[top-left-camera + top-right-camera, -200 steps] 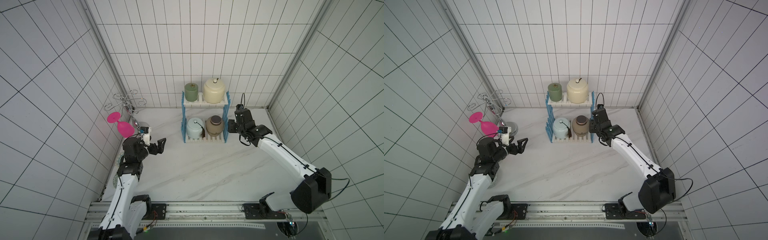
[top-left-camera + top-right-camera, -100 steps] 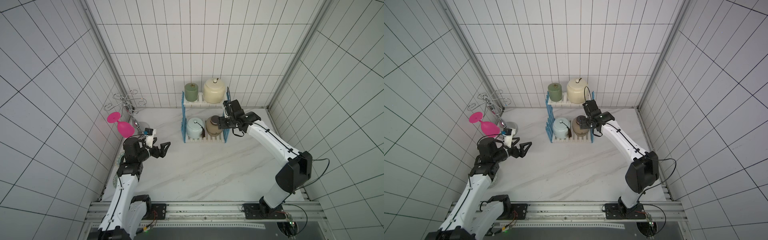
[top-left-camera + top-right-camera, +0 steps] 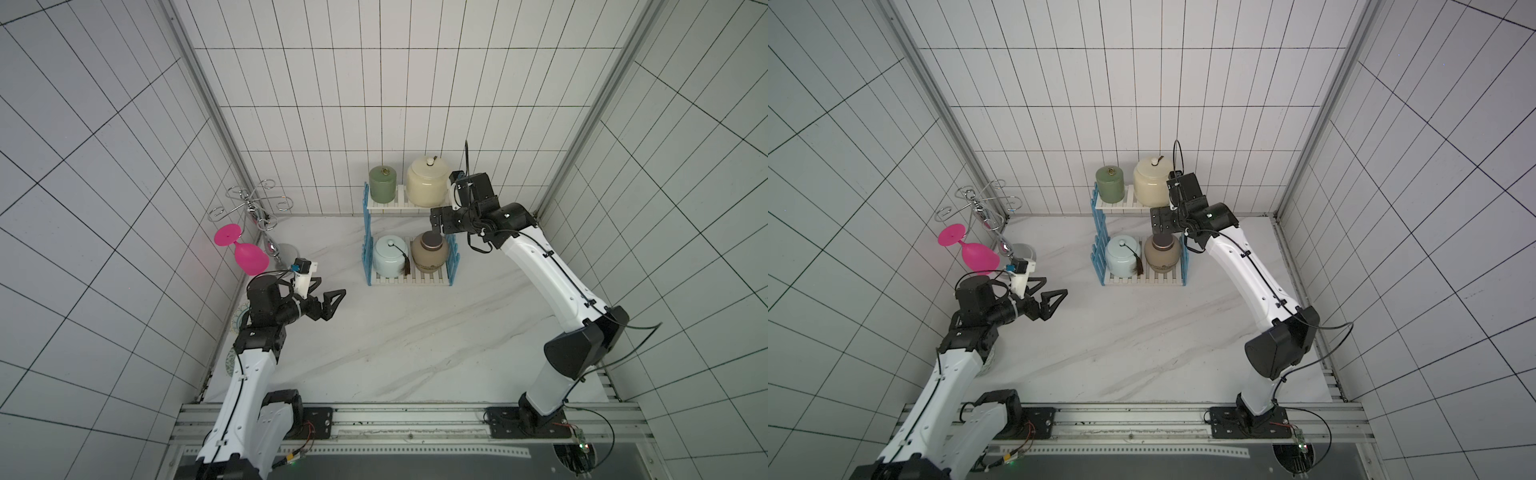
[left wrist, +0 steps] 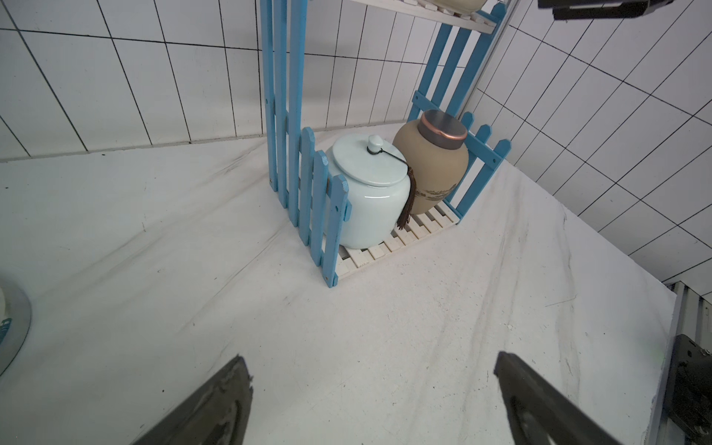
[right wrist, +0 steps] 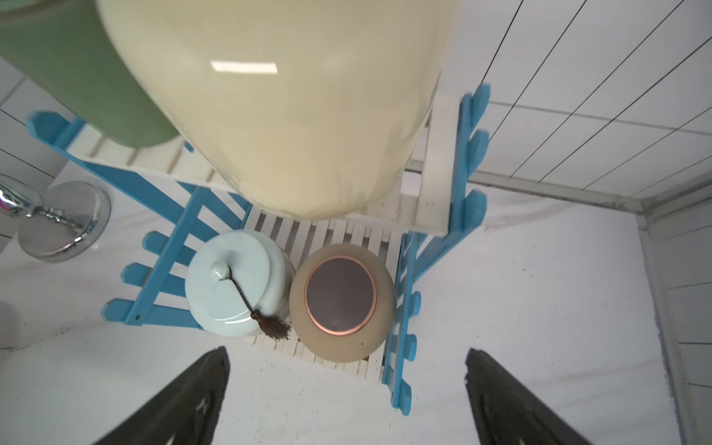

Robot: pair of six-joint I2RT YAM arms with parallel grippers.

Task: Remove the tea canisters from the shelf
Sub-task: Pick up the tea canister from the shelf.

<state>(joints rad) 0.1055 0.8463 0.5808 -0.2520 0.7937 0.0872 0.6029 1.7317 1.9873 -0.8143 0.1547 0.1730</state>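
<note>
No pick yet: sage-green canister [image 3: 382,189], cream jar [image 3: 428,187], pale-blue jar [image 3: 388,255] and tan-brown jar [image 3: 430,253] all sit on the shelf [image 3: 409,279]. Your right hand [image 3: 436,220] hangs wide open, empty, above the tan-brown jar; raise it to the cream jar. Left hand [image 3: 330,299]: open, empty

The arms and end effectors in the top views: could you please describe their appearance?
The left arm and right arm have white links, black joints and thin black cables along them. The left end effector and right end effector have black triangular fingers.

Both top views looked down from afar; both wrist views, closer, shared the shelf [image 4: 291,115].
</note>
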